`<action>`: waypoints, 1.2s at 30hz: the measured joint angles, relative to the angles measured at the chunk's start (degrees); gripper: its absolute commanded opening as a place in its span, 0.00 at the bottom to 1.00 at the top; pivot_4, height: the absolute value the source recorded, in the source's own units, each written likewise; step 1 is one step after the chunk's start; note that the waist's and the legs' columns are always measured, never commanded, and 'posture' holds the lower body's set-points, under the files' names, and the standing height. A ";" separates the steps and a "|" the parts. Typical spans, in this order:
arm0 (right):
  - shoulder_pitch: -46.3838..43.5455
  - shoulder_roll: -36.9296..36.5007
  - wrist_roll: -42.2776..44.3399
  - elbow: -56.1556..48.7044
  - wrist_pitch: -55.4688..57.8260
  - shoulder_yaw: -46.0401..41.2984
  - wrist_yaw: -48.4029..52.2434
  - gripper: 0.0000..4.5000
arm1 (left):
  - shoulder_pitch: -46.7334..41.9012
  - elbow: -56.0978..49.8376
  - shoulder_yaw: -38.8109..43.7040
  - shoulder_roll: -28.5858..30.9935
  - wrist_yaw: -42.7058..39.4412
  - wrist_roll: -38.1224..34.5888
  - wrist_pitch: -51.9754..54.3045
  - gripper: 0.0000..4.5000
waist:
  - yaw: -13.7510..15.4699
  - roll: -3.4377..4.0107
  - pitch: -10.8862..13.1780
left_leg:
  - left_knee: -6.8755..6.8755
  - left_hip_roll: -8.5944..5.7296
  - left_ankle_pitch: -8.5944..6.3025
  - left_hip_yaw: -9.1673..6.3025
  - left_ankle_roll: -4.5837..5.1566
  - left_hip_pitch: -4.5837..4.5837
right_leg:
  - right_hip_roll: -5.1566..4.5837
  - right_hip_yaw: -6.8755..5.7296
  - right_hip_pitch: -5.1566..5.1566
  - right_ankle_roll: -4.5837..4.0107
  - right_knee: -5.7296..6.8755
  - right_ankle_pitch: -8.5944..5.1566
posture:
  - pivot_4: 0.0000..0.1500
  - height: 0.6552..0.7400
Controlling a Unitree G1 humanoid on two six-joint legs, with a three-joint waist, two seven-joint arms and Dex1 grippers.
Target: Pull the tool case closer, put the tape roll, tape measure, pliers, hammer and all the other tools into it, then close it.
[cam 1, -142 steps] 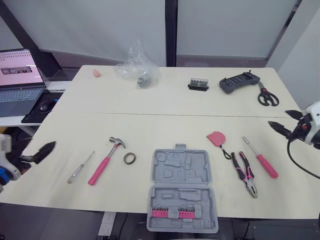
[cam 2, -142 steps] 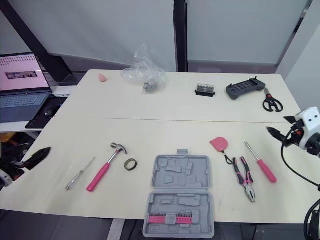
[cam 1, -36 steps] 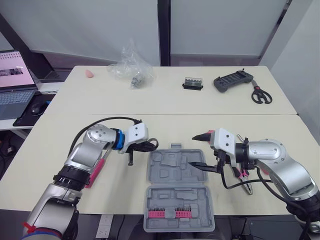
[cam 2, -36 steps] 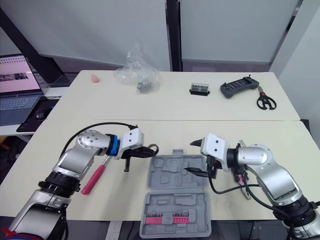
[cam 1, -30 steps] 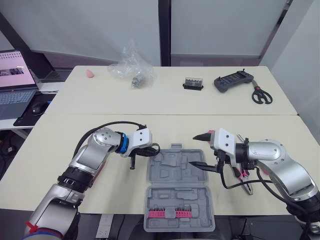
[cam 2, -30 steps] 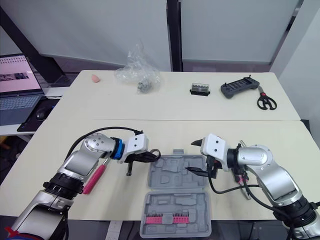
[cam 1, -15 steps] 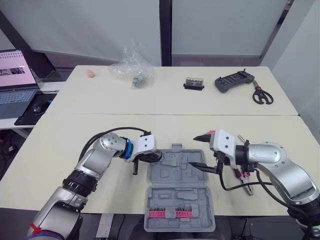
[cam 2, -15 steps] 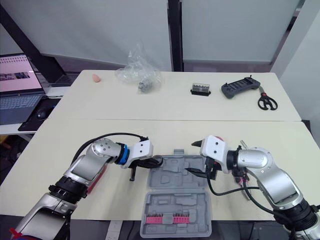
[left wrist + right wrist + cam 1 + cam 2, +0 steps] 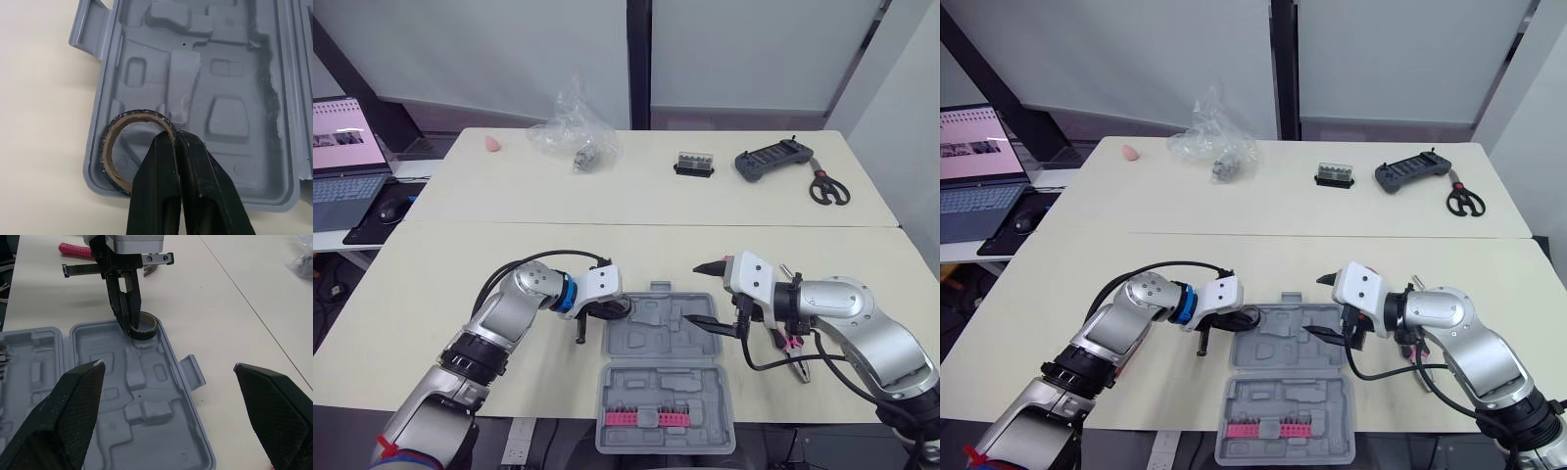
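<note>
The tool case (image 9: 666, 377) lies open at the lower centre of the head view, near the bench's (image 9: 431, 264) front edge. A row of pink bits (image 9: 651, 418) sits in its near half, and the moulded recesses of its far half are bare. The left hand (image 9: 174, 137) reaches in from the lower left with its fingers clamped together on the wall of the tape roll (image 9: 111, 169). It holds the roll roughly flat, right at the left rim of the case's far half; whether the roll touches the plastic cannot be told. Opposite it, at the right rim of the same half, the right hand (image 9: 705, 296) hovers with its two fingers spread wide apart and nothing between them. Just behind the right forearm, at the right of the frame, the pliers (image 9: 787, 340) lie on the bench, mostly hidden. The right wrist view shows a pink hammer handle (image 9: 73, 248) on the bench beyond the left hand. Farther back, across the seam in the bench, a clear plastic bag (image 9: 573, 132) sits at upper centre-left with a small pink object (image 9: 491, 144) to its left. To the right stand a small black bit holder (image 9: 693, 164), a dark controller (image 9: 771, 160) and black scissors (image 9: 825, 188). A laptop (image 9: 347, 157) is open at the far left edge.
</note>
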 measured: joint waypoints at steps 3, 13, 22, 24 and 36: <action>0.05 0.00 0.00 0.00 0.01 0.00 -0.23 1.00 | -0.26 0.82 -0.03 -0.48 0.00 0.22 -0.62 0.00 | 0.08 0.00 0.00 | 0.00 0.00 0.00 0.00 0.00 0.00 | 0.00 0.00 0.00 0.00 0.00 0.00 | 1.00 1.00; 1.23 -0.01 -0.04 0.00 -0.04 -0.01 -0.71 1.00 | -0.87 3.11 -0.90 -1.56 0.03 1.72 -1.76 0.00 | 0.11 0.00 0.00 | 0.01 0.00 0.00 0.01 0.00 0.00 | 0.00 0.00 0.00 0.00 0.00 0.00 | 1.00 1.00; 1.24 0.00 -0.16 0.16 -1.23 0.00 -0.71 1.00 | -0.83 3.11 -1.04 -1.55 -0.08 2.21 -1.88 0.00 | 0.14 0.00 0.00 | 0.01 0.00 0.00 0.01 0.00 0.00 | 0.00 0.00 0.00 0.00 0.00 0.00 | 1.00 1.00; 1.24 0.02 -0.18 0.20 -1.39 0.00 -0.71 1.00 | -0.83 3.11 -1.05 -1.55 -0.07 2.21 -1.89 0.00 | 0.14 0.00 0.00 | 0.01 0.00 0.00 0.00 0.00 0.00 | 0.00 0.00 0.00 0.00 0.00 0.00 | 1.00 1.00; 1.22 0.99 -0.71 1.03 -2.44 0.05 -0.77 1.00 | -0.84 3.14 -1.04 -1.50 -0.13 2.25 -2.74 0.23 | 0.14 0.00 0.00 | 0.01 0.00 0.00 0.01 0.00 0.00 | 0.00 0.00 0.00 0.00 0.00 0.00 | 1.00 1.00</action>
